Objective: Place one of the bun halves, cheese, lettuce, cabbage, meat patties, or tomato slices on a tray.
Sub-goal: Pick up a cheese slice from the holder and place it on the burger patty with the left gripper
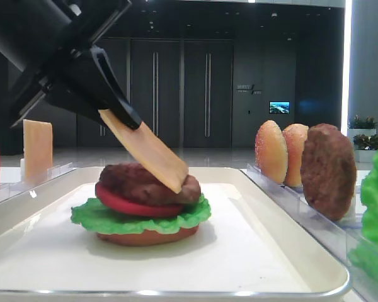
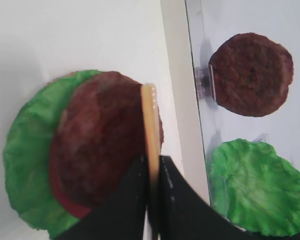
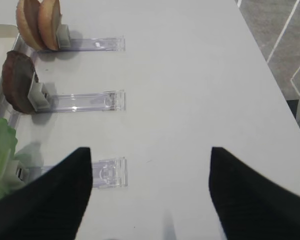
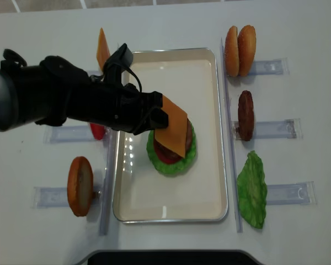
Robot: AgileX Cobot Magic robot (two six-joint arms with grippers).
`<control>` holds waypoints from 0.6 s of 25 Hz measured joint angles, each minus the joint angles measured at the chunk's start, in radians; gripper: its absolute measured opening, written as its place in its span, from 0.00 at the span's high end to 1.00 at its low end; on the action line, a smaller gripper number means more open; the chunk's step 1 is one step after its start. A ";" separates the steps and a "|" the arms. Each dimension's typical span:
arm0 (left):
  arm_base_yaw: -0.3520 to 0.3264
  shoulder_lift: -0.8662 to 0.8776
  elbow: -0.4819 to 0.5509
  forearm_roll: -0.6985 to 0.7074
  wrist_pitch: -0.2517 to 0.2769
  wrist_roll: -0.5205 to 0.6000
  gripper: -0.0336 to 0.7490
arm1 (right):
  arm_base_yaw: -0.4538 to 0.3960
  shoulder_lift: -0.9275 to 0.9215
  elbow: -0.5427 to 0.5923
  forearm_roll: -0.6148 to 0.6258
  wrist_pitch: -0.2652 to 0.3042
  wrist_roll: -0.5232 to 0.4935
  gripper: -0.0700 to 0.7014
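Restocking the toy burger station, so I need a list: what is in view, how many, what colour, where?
tray: one, white, centre.
stack: bottom bun, lettuce, tomato, patty, on tray.
held cheese: one, yellow-orange, tilted, its edge on the patty.
spare cheese: one, orange, left holder.
tomato slice: one, red, left.
bun halves: two right, one left.
spare patty: one, brown, right.
lettuce leaf: one, green, right.
left hand: shut on cheese.
right hand: open, over table.

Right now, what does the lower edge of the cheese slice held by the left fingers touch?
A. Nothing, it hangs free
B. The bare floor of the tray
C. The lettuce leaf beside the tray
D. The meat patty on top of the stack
D: the tilted cheese rests its lower edge on the meat patty topping the stack in the tray, held by the left fingers.
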 joint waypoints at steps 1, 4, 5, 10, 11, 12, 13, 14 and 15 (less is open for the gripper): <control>0.000 0.004 0.000 0.000 0.000 0.002 0.93 | 0.000 0.000 0.000 0.000 0.000 0.000 0.30; 0.000 0.005 0.000 0.000 0.000 0.006 0.92 | 0.000 0.000 0.000 0.000 0.000 0.000 0.30; 0.000 0.005 0.000 0.001 0.000 0.008 0.91 | 0.000 0.000 0.000 0.000 0.000 0.000 0.30; 0.000 0.005 0.000 0.006 0.014 0.022 0.75 | 0.000 0.000 0.000 0.000 0.000 0.000 0.30; 0.001 0.006 0.000 0.006 0.018 0.022 0.69 | 0.000 0.000 0.000 0.000 0.000 0.000 0.30; 0.005 0.006 0.000 0.006 0.023 0.022 0.62 | 0.000 0.000 0.000 0.000 0.000 0.000 0.30; 0.013 0.006 0.000 0.007 0.028 0.022 0.56 | 0.000 0.000 0.000 0.000 0.000 0.000 0.30; 0.020 0.007 0.000 0.007 0.038 0.022 0.50 | 0.000 0.000 0.000 0.000 0.000 0.000 0.30; 0.032 0.007 0.000 0.008 0.052 0.022 0.45 | 0.000 0.000 0.000 0.000 0.000 0.000 0.30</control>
